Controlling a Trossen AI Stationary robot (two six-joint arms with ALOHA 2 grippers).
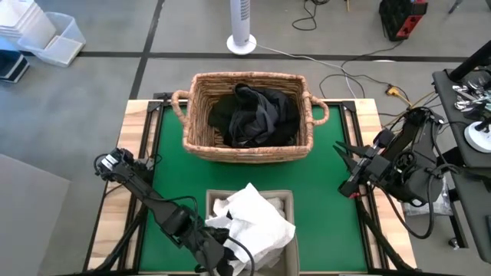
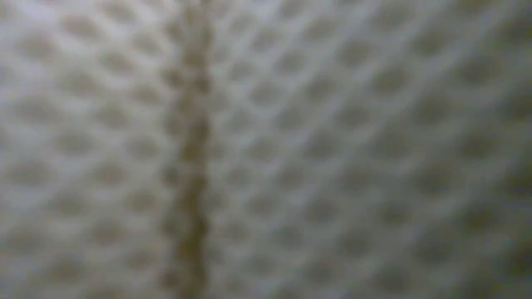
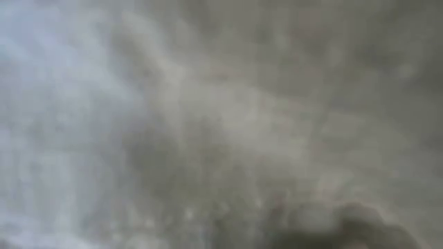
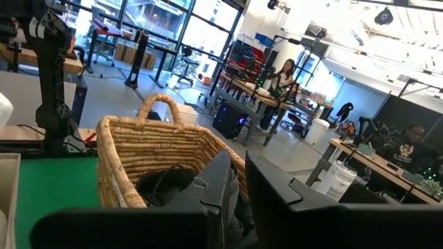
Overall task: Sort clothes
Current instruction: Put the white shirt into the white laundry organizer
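A wicker basket [image 1: 247,116] stands at the table's far middle, and dark clothes [image 1: 253,115] lie heaped inside it. It also shows in the right wrist view as the basket [image 4: 149,162]. A pale bin [image 1: 249,201] sits at the near middle. White clothes [image 1: 253,221] are piled in it and rise above its rim. My left arm reaches to the bin's near left corner, where its gripper [image 1: 224,251] is half under the white cloth. Pale cloth [image 3: 208,124] fills the left wrist view. My right gripper [image 4: 239,183] waits over the table's right edge with a narrow gap between its fingers, touching nothing.
The green mat [image 1: 173,165] lies bare to the left and right of the bin. A pale woven surface [image 2: 332,149] fills the low view. Cables and equipment [image 1: 460,115] crowd the floor beyond the right edge. People sit at desks [image 4: 284,76] in the room behind.
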